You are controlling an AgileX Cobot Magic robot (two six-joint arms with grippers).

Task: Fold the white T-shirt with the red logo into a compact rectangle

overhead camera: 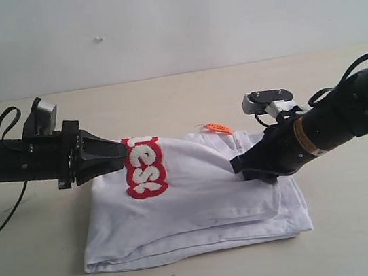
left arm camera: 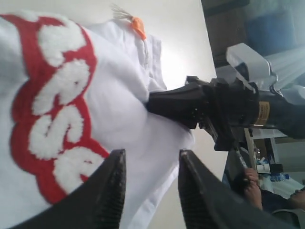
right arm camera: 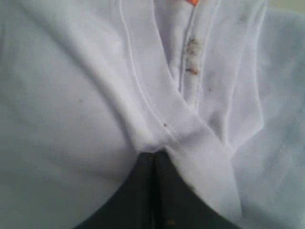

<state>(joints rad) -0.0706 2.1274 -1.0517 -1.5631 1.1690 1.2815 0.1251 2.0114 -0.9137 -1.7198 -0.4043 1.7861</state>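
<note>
Fabric is layered on itself: the white T-shirt (overhead camera: 201,208) lies in the middle of the table (overhead camera: 165,99) as a rough folded bundle, with stacked edges showing along the near side. The red logo (overhead camera: 145,167) sits on its upper left part, running away from the camera, with only some of its fuzzy white letters showing. An orange tag (overhead camera: 218,128) pokes out at the far edge by the collar.

My left gripper (left arm camera: 151,160) is at the logo's end; in the exterior view its tip covers the patch's edge. Its jaws stand apart by a moderate gap, and I see cloth beyond them, with nothing pinched. That arm reaches in almost level from the left, low over the table, its cable trailing behind.

My right gripper (overhead camera: 237,167) has its jaws pressed together on a seamed fold of the shirt near the collar. Its wrist view shows the cloth puckering into the closed tips, with dark specks on the fabric nearby. This arm comes in from the right, sloping gently down towards the shirt.
</note>
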